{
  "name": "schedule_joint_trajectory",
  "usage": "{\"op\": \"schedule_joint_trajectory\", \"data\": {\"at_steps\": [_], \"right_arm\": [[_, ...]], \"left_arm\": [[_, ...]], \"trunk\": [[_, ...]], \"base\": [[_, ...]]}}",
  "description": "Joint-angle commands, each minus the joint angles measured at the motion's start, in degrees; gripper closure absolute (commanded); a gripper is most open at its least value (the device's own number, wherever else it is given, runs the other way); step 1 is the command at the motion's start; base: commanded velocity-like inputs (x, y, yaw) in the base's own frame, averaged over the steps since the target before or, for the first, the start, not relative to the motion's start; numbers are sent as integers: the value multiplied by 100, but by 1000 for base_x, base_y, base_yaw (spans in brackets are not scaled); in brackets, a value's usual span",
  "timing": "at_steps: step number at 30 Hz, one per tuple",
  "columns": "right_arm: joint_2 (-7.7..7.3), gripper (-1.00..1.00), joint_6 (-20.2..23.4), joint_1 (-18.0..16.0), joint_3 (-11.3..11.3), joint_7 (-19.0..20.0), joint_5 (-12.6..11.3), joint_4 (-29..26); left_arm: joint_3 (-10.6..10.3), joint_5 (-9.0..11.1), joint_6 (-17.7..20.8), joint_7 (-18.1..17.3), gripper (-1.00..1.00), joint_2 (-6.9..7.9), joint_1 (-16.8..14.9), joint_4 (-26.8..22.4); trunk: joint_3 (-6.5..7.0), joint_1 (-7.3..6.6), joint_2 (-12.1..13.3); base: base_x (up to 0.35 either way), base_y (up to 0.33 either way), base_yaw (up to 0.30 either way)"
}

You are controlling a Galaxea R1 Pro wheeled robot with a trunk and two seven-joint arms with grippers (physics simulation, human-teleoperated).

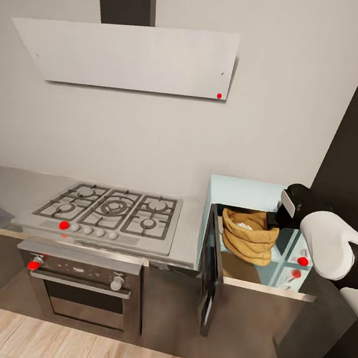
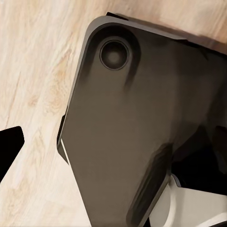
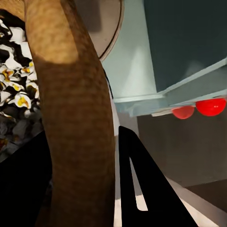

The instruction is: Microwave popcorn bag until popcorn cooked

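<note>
We have the wrinkled tan-yellow popcorn sack with its rolled rim (image 1: pixel 249 235) in the open mouth of the pale mint-blue boxy microwave (image 1: pixel 244 193), and our right end effector (image 3: pixel 90 175) is clamped on the sack's rim, one dark finger (image 3: pixel 142 184) outside the fabric and the other inside. Through the right wrist camera we see white-and-yellow puffed popcorn (image 3: pixel 16 101) heaped in the bag.

Whichever way the sack is travelling, we judge the care is the same: keep it upright so the heap stays inside, and carry it squarely through the opening rather than dragging the soft wall along the cavity floor. The sack leans a little as it stands, so a slow, level motion is what we want, holding on until it rests flat.

Watch the dark glass door (image 1: pixel 211 271), swung out towards us at the sack's left; it stands near the path of the white forearm (image 1: pixel 327 243). The control panel with its red dots (image 1: pixel 302 261) sits just beside the wrist on the other side, so clearance is tight both ways.

Further left on the grey brushed-steel tabletop (image 1: pixel 12 179) we have the steel gas hob with black grates (image 1: pixel 111 210), a built-in oven (image 1: pixel 80 293) beneath it and the white slanted hood (image 1: pixel 131 57) above, all well apart from the work. Our left wrist camera looks at a dark rounded panel (image 2: pixel 137 127) over the light wood plank floor (image 2: pixel 33 71); whether the left end effector is open or closed, we cannot tell.
</note>
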Motion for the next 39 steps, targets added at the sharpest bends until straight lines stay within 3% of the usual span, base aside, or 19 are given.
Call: {"op": "schedule_joint_trajectory", "data": {"at_steps": [1,13,29,30,39], "right_arm": [[57,100,16,-6,86,-9,109,-67],[48,100,16,-6,86,-17,115,-65],[48,100,16,-6,92,-26,120,-68],[48,-100,16,-6,90,-26,122,-69],[48,-100,16,-6,86,22,148,-141]], "left_arm": [[-2,22,-12,6,-100,-1,-2,-2],[-2,16,-12,6,-100,-1,-2,-2],[-2,17,-12,6,-100,-1,2,-2],[-2,16,-12,6,-100,-1,0,-2],[-6,13,-12,0,-100,-1,-2,-2]], "trunk": [[-6,2,-2],[-6,2,-2],[-6,2,-2],[-6,2,-2],[-6,2,-2]], "base": [[2,0,0],[208,0,0],[7,0,0],[0,0,0],[0,0,0]]}}
